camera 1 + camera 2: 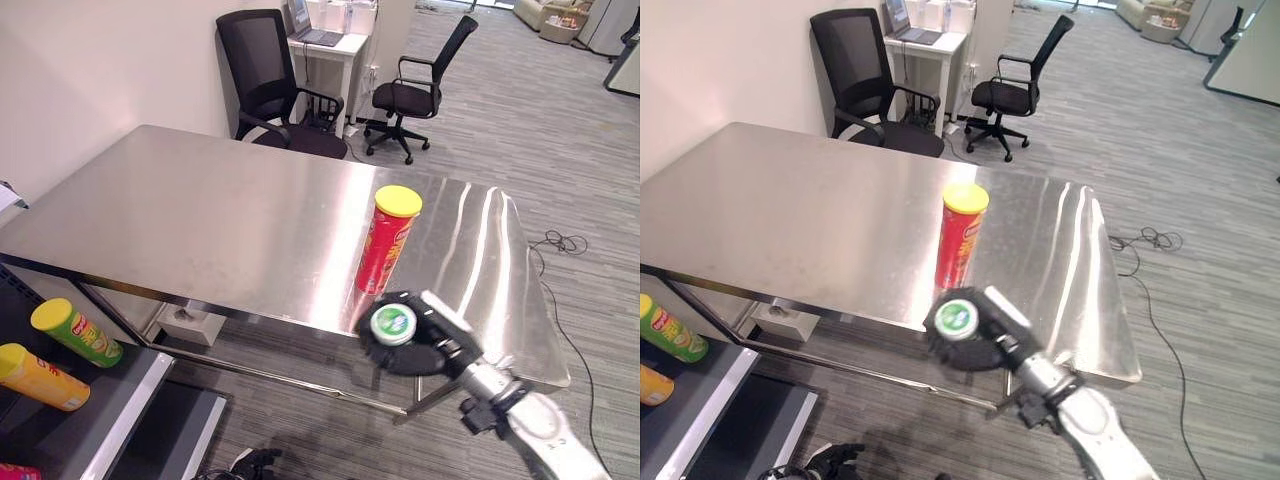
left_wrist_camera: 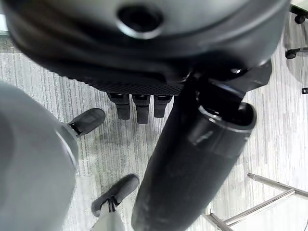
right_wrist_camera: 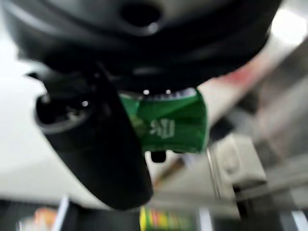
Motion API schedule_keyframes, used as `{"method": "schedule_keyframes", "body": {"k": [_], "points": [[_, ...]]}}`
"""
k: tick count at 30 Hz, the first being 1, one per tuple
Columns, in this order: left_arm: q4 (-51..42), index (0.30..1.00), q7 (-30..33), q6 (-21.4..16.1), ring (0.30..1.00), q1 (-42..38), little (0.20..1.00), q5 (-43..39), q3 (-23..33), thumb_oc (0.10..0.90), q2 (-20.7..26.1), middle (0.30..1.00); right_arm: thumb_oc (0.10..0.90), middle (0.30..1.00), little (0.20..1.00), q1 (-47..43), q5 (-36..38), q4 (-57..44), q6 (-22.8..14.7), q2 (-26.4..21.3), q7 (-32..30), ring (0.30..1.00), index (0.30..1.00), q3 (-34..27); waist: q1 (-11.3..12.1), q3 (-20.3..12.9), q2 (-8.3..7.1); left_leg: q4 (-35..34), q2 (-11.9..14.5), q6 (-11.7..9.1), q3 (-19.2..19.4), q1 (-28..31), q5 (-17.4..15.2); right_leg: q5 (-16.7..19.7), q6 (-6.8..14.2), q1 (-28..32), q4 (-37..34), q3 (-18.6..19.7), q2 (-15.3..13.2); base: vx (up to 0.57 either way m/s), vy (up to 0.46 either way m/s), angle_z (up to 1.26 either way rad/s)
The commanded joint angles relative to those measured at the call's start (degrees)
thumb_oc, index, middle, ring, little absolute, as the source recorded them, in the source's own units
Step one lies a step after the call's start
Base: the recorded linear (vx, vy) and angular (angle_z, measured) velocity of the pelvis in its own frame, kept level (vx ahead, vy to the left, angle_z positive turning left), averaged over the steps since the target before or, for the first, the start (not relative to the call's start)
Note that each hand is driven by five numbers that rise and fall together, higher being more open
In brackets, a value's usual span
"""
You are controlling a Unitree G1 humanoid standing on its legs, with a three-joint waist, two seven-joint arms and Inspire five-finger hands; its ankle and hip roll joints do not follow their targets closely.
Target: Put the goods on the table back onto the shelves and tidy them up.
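Right hand point(image 1: 420, 345) curled round a green can point(image 1: 393, 323) with a white-and-green top, held off the near edge of the steel table point(image 1: 200, 220); label print unreadable. Red tube point(image 1: 385, 240) with yellow lid upright on the table just behind. Left hand point(image 2: 139, 103) hanging over the floor, fingers relaxed, holding nothing.

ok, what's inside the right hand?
A green can, round top facing up, with the right hand curled round it. Its green side shows in the right wrist view; its left part is covered by a finger.

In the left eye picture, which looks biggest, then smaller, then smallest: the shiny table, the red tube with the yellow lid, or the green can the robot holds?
1. Steel table, by far the largest.
2. Red tube, standing upright on the table.
3. Green can, held in the right hand; only its top shows, and it sits nearer the camera, so its true size is unsure.
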Motion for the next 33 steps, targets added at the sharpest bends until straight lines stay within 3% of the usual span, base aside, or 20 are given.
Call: {"method": "schedule_keyframes", "body": {"k": [1, 5, 8, 10, 11, 13, 14, 15, 16, 19, 20, 23, 24, 26, 28, 29, 30, 31, 32, 33], "points": [[2.55, 0.9, 2.01, -2.06, 0.9, -6.64, 0.9, 0.45, -1.51, 0.8, 0.29, 0.9, 0.4, 0.3, 0.3, -8.88, -3.2, -5.04, -4.82, 2.9, -5.16, 0.3, 0.3, -5.06, 2.76, 1.27, 0.27, 0.29, -0.5, -1.04, -2.47, 4.31, -5.41, -5.93, 0.31, 2.64, 4.13, 0.6, 2.48, -0.02, -0.051, 0.12], [1.36, 0.9, 4.71, -1.8, 0.9, -7.44, 0.9, 0.38, -2.91, 0.8, 0.5, 0.9, 0.4, 0.3, 0.3, -17.73, -0.42, -5.45, -5.6, 7.31, -8.32, 0.3, 0.3, 2.66, 4.53, 3.06, 0.11, 0.29, -0.3, -1.16, -4.08, 3.41, -4.55, -6.52, -0.17, 2.08, 5.26, -0.67, 2.46, -0.07, -0.085, 0.19], [-0.8, 0.9, 6.65, -2.09, 0.9, -8.29, 0.9, -0.47, -4.51, 0.8, 1.17, 0.9, 0.4, 0.3, 0.3, -26.94, 1.63, -3.82, -6.77, 11.07, -11.28, 0.3, 0.3, 8.78, 6.54, 7.2, 0.04, 0.71, 0.1, -1.36, -6.34, 0.29, -2.8, -7.04, -0.82, -0.51, 7.18, -2.42, 2.61, -0.2, -0.106, 0.38], [-1.33, 0.9, 8.13, -2.31, 0.9, -9.16, 0.9, -1.53, -5.85, 0.8, 1.84, 0.9, 0.4, 0.3, 0.3, -34.87, 0.02, 0.1, -7.08, 15.08, -14.4, 0.3, 0.3, 13.05, 9.0, 10.8, -0.01, 0.87, 0.38, -2.63, -9.72, -5.24, 1.2, -6.79, -1.6, -3.09, 6.95, -5.94, 2.77, -0.38, -0.207, 0.88], [-0.75, 0.9, 9.38, -2.14, 0.9, -9.84, 0.9, -2.92, -5.14, 0.8, 2.08, 0.9, 0.4, 0.3, 0.3, -36.01, -1.36, 1.91, -7.9, 15.43, -15.96, 0.3, 0.3, 13.5, 8.95, 11.94, -0.11, 0.94, -0.22, -3.42, -10.13, -9.41, 3.05, -6.18, -1.54, -5.17, 6.6, -9.45, 1.76, -0.3, -0.146, 1.29], [-0.5, 0.9, 9.67, -2.17, 0.9, -9.7, 0.9, -4.14, -4.16, 0.8, 2.25, 0.9, 0.4, 0.3, 0.3, -35.31, -1.82, 2.51, -8.01, 15.07, -16.25, 0.3, 0.3, 13.86, 8.14, 11.39, -0.12, 0.97, -0.46, -3.19, -8.81, -10.45, 2.65, -5.75, -1.26, -5.92, 5.95, -11.11, 0.91, -0.13, -0.014, 1.57], [-0.25, 0.9, 9.54, -2.14, 0.9, -9.46, 0.9, -5.44, -2.99, 0.8, 2.38, 0.9, 0.4, 0.3, 0.3, -34.75, -2.42, 2.97, -7.82, 14.39, -16.41, 0.3, 0.3, 13.94, 7.45, 10.81, -0.21, 1.26, -0.22, -2.91, -6.24, -10.24, 1.8, -5.05, -0.9, -6.25, 4.97, -12.62, 0.27, -0.13, -0.018, 1.32], [1.35, 0.9, 10.04, -2.36, 0.9, -8.55, 0.9, -6.51, -0.27, 0.8, 2.45, 0.9, 0.4, 0.3, 0.3, -32.7, -3.54, 1.98, -8.42, 13.25, -16.27, 0.3, 0.3, 13.96, 5.87, 9.92, -0.33, 4.23, 1.11, -2.96, -0.76, -8.19, -1.78, -4.0, -0.45, -6.32, 3.59, -15.69, -1.23, -0.13, -0.03, 1.22], [2.3, 0.9, 10.15, -2.24, 0.9, -8.36, 0.9, -5.99, 0.62, 0.8, 2.25, 0.9, 0.4, 0.3, 0.3, -31.89, -3.54, 1.77, -8.49, 12.64, -15.77, 0.3, 0.3, 14.04, 4.96, 9.63, -0.26, 6.11, 2.0, -3.32, 1.8, -6.7, -3.62, -3.63, -0.5, -6.4, 3.39, -17.16, -1.84, -0.15, -0.045, 1.3], [3.06, 0.9, 10.02, -2.13, 0.9, -8.28, 0.9, -4.7, 1.06, 0.8, 2.01, 0.9, 0.4, 0.3, 0.3, -29.81, -3.66, 1.32, -8.36, 11.24, -15.24, 0.3, 0.3, 13.72, 2.9, 9.3, 0.51, 8.07, 4.19, -4.46, 5.66, -2.57, -5.85, -3.36, -0.63, -6.27, 3.25, -20.67, -2.68, -0.07, 0.029, 1.09], [2.95, 0.9, 9.53, -2.21, 0.9, -8.78, 0.9, -0.51, -0.2, 0.8, 2.1, 0.9, 0.4, 0.3, 0.3, -25.24, -5.44, 0.72, -8.04, 8.81, -14.87, 0.3, 0.3, 11.29, -0.64, 7.39, 2.83, 8.29, 9.05, -7.64, 10.36, 5.9, -4.5, -3.8, -0.25, -6.83, 3.74, -24.36, -2.93, 0.04, 0.112, 0.65], [2.71, 0.9, 9.3, -2.19, 0.9, -8.62, 0.9, 1.29, -1.33, 0.8, 1.97, 0.9, 0.4, 0.3, 0.3, -23.41, -5.6, 0.31, -7.78, 8.15, -14.55, 0.3, 0.3, 10.43, -1.37, 6.93, 3.79, 7.77, 10.49, -8.89, 10.96, 8.08, -2.19, -4.1, -0.52, -6.76, 4.06, -25.51, -2.59, 0.0, 0.117, 0.74], [2.12, 0.9, 8.59, -2.35, 0.9, -8.66, 0.9, 3.38, -2.97, 0.8, 1.87, 0.9, 0.4, 0.3, 0.3, -21.87, -5.53, 0.56, -7.63, 7.67, -14.28, 0.3, 0.3, 9.54, -1.96, 6.38, 4.47, 7.79, 11.45, -9.85, 11.03, 9.55, 0.11, -4.23, -0.68, -7.23, 4.55, -26.23, -2.38, -0.03, 0.152, 0.77], [0.28, 0.9, 7.54, -2.8, 0.9, -8.23, 0.9, 6.54, -6.04, 0.8, 1.95, 0.9, 0.4, 0.3, 0.3, -18.59, -5.08, 0.46, -7.53, 7.26, -14.12, 0.3, 0.3, 7.67, -2.73, 5.48, 5.48, 7.18, 11.92, -10.69, 9.44, 11.69, 2.81, -4.18, -0.82, -8.12, 5.25, -26.92, -1.75, -0.03, 0.194, 0.75], [-2.94, 0.9, 6.42, -3.09, 0.9, -7.67, 0.9, 8.75, -9.52, 0.8, 2.03, 0.9, 0.4, 0.3, 0.3, -16.31, -4.93, 0.65, -7.35, 7.34, -14.65, 0.3, 0.3, 5.62, -3.0, 5.07, 5.26, 6.87, 12.32, -10.77, 7.37, 11.68, 4.13, -3.59, -0.65, -8.37, 6.25, -27.2, -1.92, -0.1, 0.327, 0.29], [-4.52, 0.9, 5.47, -3.21, 0.9, -6.91, 0.9, 9.37, -10.61, 0.8, 2.27, 0.9, 0.4, 0.3, 0.3, -14.04, -4.94, 0.6, -7.41, 6.99, -14.79, 0.3, 0.3, 4.12, -2.91, 4.65, 5.26, 3.81, 12.1, -10.62, 11.0, 13.83, 1.65, -3.01, -0.09, -8.81, 6.86, -27.52, -2.43, -0.28, 0.604, 0.23], [-5.92, 0.9, 4.36, -3.46, 0.9, -6.95, 0.9, 11.43, -12.41, 0.8, 3.07, 0.9, 0.4, 0.3, 0.3, -11.65, -5.85, 0.48, -7.24, 7.29, -15.68, 0.3, 0.3, 2.11, -3.21, 4.48, 4.87, 0.3, 10.27, -9.64, 13.78, 14.27, -5.02, -0.51, 1.49, -10.33, 7.72, -27.71, -3.82, -0.3, 0.531, 0.28], [-6.04, 0.9, 4.34, -3.53, 0.9, -6.94, 0.9, 11.98, -12.54, 0.8, 3.58, 0.9, 0.4, 0.3, 0.3, -10.92, -6.01, 0.21, -7.35, 7.61, -15.73, 0.3, 0.3, 1.65, -3.33, 4.65, 4.47, 0.29, 9.37, -8.95, 14.11, 13.89, -8.23, 0.99, 2.41, -11.07, 7.8, -27.52, -4.5, -0.23, 0.394, 0.37], [-6.06, 0.9, 4.33, -3.54, 0.9, -6.91, 0.9, 12.01, -12.6, 0.8, 3.66, 0.9, 0.4, 0.3, 0.3, -10.81, -6.03, 0.13, -7.32, 7.68, -15.71, 0.3, 0.3, 1.58, -3.2, 4.54, 4.35, 0.29, 9.13, -8.65, 14.2, 13.83, -8.47, 1.21, 2.65, -11.21, 7.79, -27.37, -4.69, -0.19, 0.293, 0.21], [-5.66, 0.9, 4.99, -3.43, 0.9, -6.97, 0.9, 12.41, -12.12, 0.8, 4.42, 0.9, 0.4, 0.3, 0.3, -9.82, -6.07, -0.21, -7.22, 8.73, -15.98, 0.3, 0.3, 1.47, -2.94, 5.46, 3.56, 0.29, 7.17, -7.41, 13.79, 12.84, -11.7, 4.85, 4.59, -12.3, 7.14, -26.77, -5.76, -0.27, 0.408, 0.23]]}}
